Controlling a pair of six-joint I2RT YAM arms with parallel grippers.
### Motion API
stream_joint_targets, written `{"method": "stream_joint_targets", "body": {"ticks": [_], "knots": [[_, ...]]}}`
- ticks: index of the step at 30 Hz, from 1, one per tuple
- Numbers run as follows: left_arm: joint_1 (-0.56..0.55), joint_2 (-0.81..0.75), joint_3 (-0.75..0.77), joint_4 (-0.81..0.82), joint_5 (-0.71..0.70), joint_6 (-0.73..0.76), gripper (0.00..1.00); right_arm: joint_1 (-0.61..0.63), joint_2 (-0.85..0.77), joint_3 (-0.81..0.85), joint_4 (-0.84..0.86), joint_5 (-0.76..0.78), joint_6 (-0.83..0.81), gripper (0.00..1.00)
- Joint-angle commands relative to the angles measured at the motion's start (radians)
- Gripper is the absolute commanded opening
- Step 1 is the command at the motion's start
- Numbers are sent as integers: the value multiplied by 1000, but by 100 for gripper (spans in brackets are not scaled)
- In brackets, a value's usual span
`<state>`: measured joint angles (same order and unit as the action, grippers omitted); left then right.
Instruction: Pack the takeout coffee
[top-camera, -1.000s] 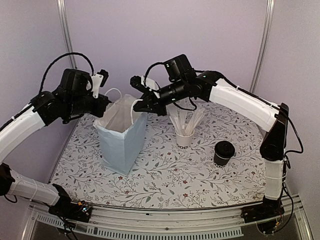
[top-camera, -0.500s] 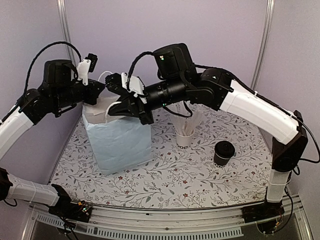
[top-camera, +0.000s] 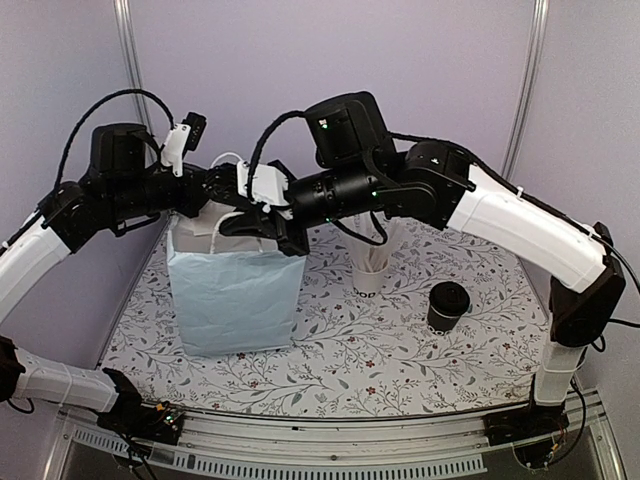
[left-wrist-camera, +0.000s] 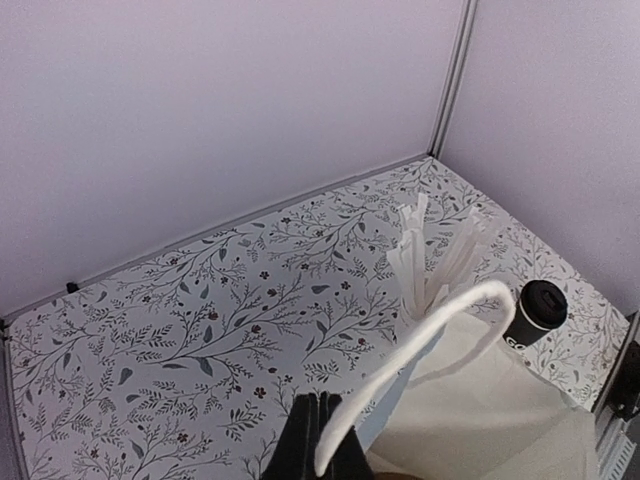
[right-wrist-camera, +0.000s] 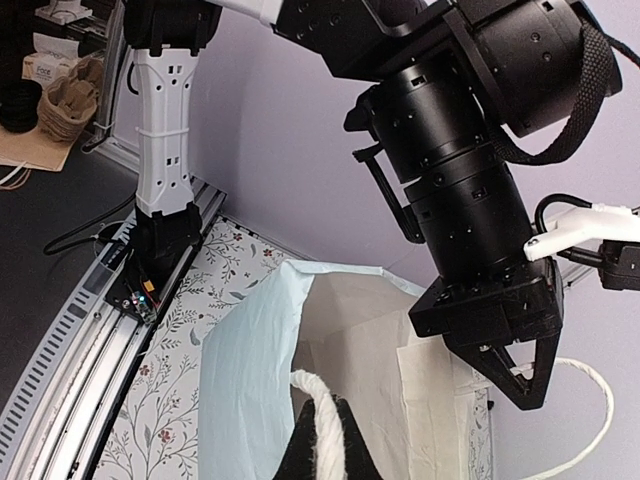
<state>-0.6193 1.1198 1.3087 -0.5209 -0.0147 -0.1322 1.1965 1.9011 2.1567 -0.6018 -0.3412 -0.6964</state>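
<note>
The left pincer (left-wrist-camera: 322, 420) is clamped shut on one rope handle (left-wrist-camera: 440, 320) of the paper bag (top-camera: 235, 290), and the right pincer (right-wrist-camera: 328, 430) on the other handle (right-wrist-camera: 310, 385). Best to draw them apart evenly, so the mouth gapes upright. The takeout coffee (top-camera: 447, 305) stands on the counter (top-camera: 400, 350), lower right of the top view, well apart from the bag.

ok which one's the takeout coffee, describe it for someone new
On the floral table, look right of the pale blue paper bag, where two cups stand. The takeout coffee is the rightmost one, short and black; the white cup beside it bristles with tall white sticks.
</note>
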Motion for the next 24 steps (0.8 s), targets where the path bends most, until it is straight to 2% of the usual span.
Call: {"method": "stream_joint_targets", "body": {"ticks": [1,6,7,8,9,10,11,12,14,15,17,24], "knots": [[11,-15,-41,51,43,-7,0,2,-36,-13,-3,13,-2,0],[11,-18,-126,99,50,5,0,2,-26,-16,0,12,3,0],[12,-18,-153,108,35,14,6,2,-23,-28,4,22,2,11],[12,-15,-175,109,20,22,23,2,-22,-45,9,34,2,32],[11,-12,-190,104,-25,22,42,2,-16,-56,-7,46,-1,58],[11,-10,-194,93,-51,17,57,2,-6,-48,-50,43,-14,88],[11,-11,-192,79,-60,9,65,3,2,-44,-97,27,-42,98],[10,-19,-183,66,-55,5,69,2,1,-47,-137,7,-56,99],[10,-54,-164,45,-30,-2,90,0,-30,-85,-179,-35,-79,99],[10,-78,-157,41,-10,-3,95,-5,-50,-100,-198,-58,-89,99],[10,-125,-149,15,46,2,98,-19,-94,-122,-261,-111,-108,99],[10,-213,-151,-156,246,18,97,-46,-209,-296,-346,-146,-204,99]]}}
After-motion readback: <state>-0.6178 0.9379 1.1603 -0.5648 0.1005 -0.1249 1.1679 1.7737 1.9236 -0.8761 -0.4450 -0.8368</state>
